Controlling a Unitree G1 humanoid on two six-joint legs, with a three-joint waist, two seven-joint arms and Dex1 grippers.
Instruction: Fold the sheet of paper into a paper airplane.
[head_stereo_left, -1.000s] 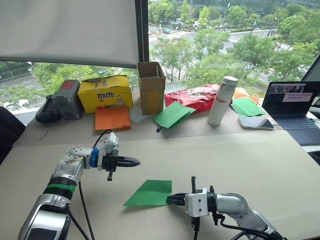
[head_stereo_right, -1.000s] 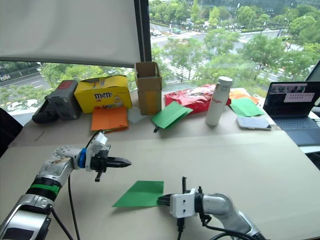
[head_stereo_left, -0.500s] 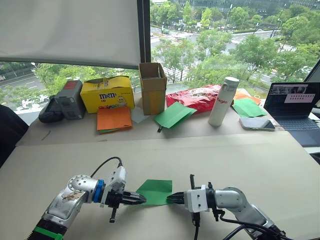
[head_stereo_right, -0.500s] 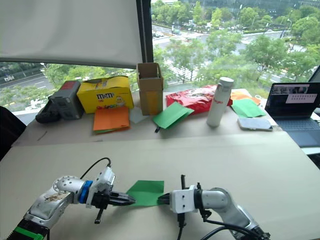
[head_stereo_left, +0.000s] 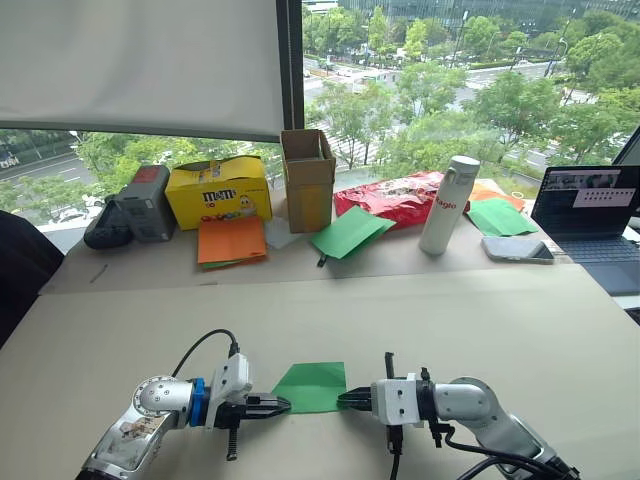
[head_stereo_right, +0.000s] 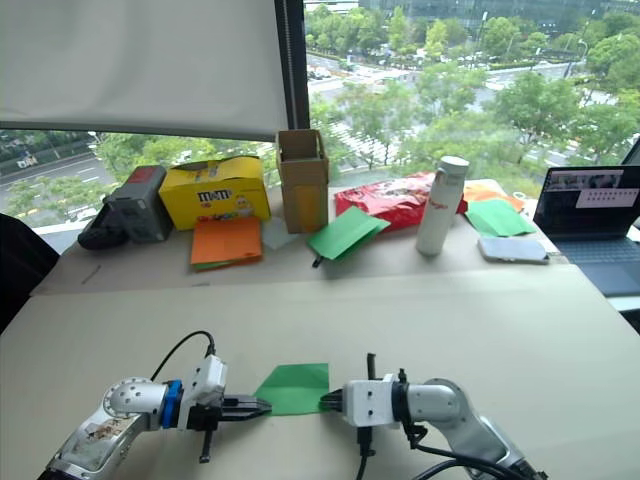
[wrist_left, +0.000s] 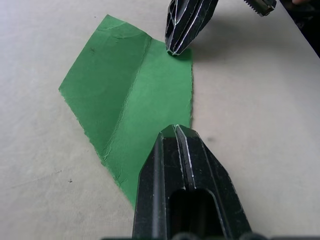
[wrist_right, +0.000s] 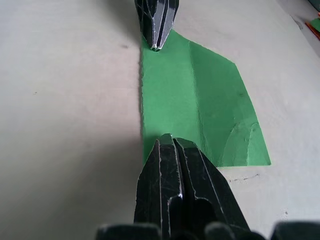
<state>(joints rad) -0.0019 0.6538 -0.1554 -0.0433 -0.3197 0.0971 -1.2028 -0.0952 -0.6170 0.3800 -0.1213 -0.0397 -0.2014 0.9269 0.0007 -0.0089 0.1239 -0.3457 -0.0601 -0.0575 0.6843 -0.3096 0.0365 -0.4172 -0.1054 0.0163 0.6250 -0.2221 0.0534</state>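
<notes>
Now our left gripper and right gripper, both closed tight, press the sheet of paper, which looks thin and floppy, so we should pinch its edges softly.

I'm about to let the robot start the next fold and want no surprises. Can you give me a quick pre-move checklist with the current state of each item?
1. Sheet of paper lies flat on the table: ok.
2. Left claw at the sheet's left corner, fingers shut: ok.
3. Right claw at the sheet's right edge, fingers shut: ok.
4. Centre crease visible in the left wrist view: ok.
5. Whether either claw tip presses on the paper: cannot tell.
6. Spare green sheets far off by the window: ok.
</notes>
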